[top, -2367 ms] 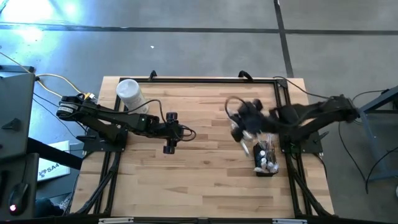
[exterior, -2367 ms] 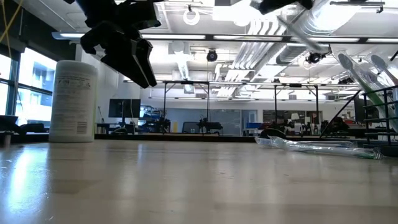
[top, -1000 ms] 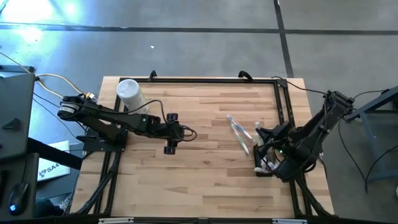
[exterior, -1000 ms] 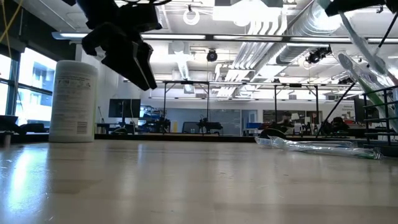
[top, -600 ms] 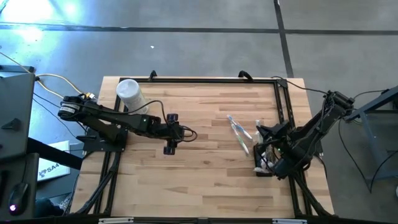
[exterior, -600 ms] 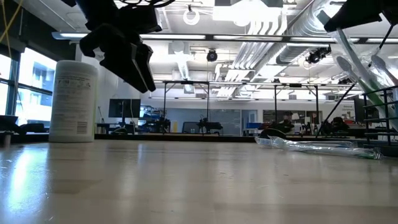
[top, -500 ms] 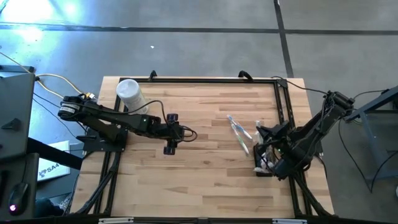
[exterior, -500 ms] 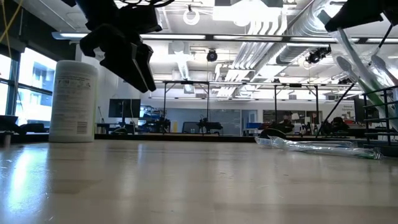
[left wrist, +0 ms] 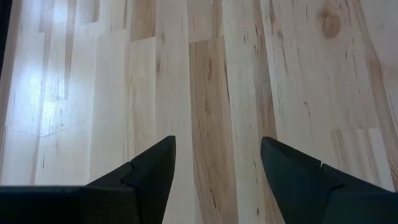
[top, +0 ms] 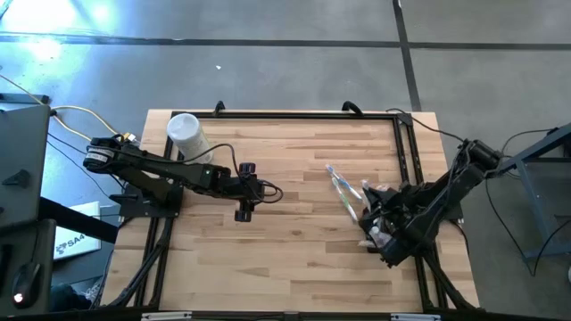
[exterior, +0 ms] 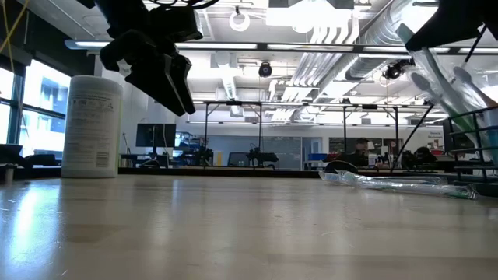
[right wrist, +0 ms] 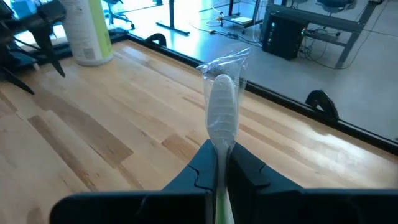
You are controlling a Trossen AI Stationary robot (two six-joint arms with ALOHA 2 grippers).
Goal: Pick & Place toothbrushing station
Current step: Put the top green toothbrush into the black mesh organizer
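right wrist view: right gripper [right wrist: 222, 163] clamped on a wrapped toothbrush [right wrist: 222, 115], lifted above the holder [top: 376, 234] at the table's right edge. two brushes [top: 343, 189] already lie out on the table [top: 294, 259]; more remain in the holder. left gripper [left wrist: 214, 163] apart, idle.

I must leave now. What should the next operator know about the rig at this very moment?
Right gripper: jaws shut on a wrapped toothbrush, above the black mesh holder at the table's right edge.
Left gripper: jaws open, empty, hanging over mid-table; white canister behind it.
Done: several toothbrushes appear to stand in the holder.
Left: two wrapped toothbrushes lie on the table beside the holder; the held one is not yet placed.
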